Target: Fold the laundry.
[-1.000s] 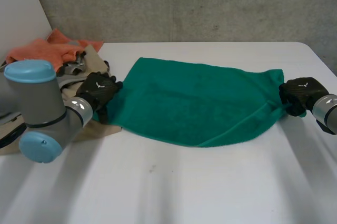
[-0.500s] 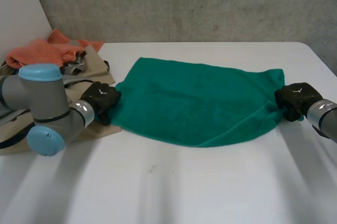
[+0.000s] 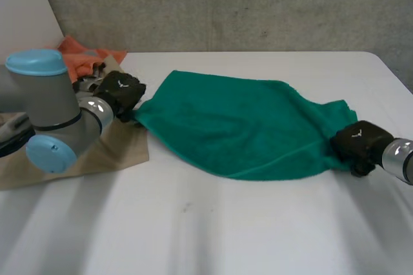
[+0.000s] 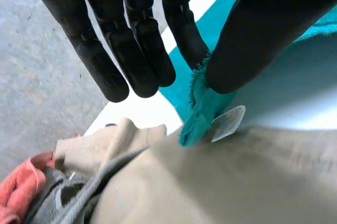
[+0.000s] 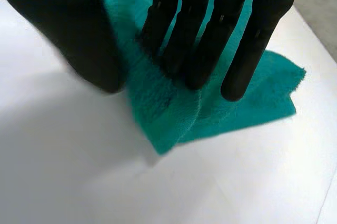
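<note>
Our left hand (image 3: 119, 91) pinched a corner of the floppy green terry towel (image 3: 226, 126), right hand (image 3: 356, 144) pinched the opposite end; we figured corners grab best.

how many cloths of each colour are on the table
green towel: 1
orange cloth: 1
beige cloth: 1
grey piece in the pile: 1, though it may be part of the beige cloth
total: 4, or 3 if so
</note>
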### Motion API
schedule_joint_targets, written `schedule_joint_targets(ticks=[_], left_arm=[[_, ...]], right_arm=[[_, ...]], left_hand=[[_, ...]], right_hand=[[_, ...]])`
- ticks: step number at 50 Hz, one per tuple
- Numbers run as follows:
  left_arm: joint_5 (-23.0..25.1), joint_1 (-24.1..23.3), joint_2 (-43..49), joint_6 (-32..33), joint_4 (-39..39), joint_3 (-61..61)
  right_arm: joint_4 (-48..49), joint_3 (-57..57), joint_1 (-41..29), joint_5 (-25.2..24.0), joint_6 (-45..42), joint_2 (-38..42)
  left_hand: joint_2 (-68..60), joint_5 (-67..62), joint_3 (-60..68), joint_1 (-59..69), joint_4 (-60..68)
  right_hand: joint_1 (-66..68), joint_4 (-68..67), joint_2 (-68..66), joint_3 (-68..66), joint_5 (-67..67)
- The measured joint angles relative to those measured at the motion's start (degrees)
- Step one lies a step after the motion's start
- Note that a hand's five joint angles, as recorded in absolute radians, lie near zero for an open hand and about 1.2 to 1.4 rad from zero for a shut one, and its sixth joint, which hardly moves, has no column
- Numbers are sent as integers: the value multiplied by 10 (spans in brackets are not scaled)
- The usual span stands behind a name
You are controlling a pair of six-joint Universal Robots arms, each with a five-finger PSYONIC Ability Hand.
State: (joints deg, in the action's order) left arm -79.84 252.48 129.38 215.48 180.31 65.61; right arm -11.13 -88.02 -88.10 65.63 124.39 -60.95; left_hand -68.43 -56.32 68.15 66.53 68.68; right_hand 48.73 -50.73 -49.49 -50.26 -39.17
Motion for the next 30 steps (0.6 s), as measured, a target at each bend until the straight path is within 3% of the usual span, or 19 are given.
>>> schedule_joint_targets(ticks=[4, 7, 17, 25, 30], left_arm=[[-3, -10, -5, -6, 0, 0], [-6, -16, -5, -7, 0, 2], [-15, -18, -33, -12, -1, 13], [-13, -19, -95, -44, -10, 16], [-7, -21, -129, -72, -19, 19]], right_arm=[[-1, 4, 6, 0, -28, -6], [1, 27, 7, 9, 2, -7], [-96, 173, 0, 25, 166, 19], [-202, 301, -26, 25, 162, 82], [-212, 341, -49, 26, 140, 116]], left_hand=[[0, 0, 0, 0, 0], [0, 0, 0, 0, 0], [0, 0, 0, 0, 0], [0, 0, 0, 0, 0], [0, 0, 0, 0, 0]], right_hand=[[-195, 215, 205, 212, 212], [-237, 264, 249, 253, 260], [-231, 247, 245, 249, 228], [-166, 184, 172, 177, 163], [-166, 184, 172, 177, 163]])
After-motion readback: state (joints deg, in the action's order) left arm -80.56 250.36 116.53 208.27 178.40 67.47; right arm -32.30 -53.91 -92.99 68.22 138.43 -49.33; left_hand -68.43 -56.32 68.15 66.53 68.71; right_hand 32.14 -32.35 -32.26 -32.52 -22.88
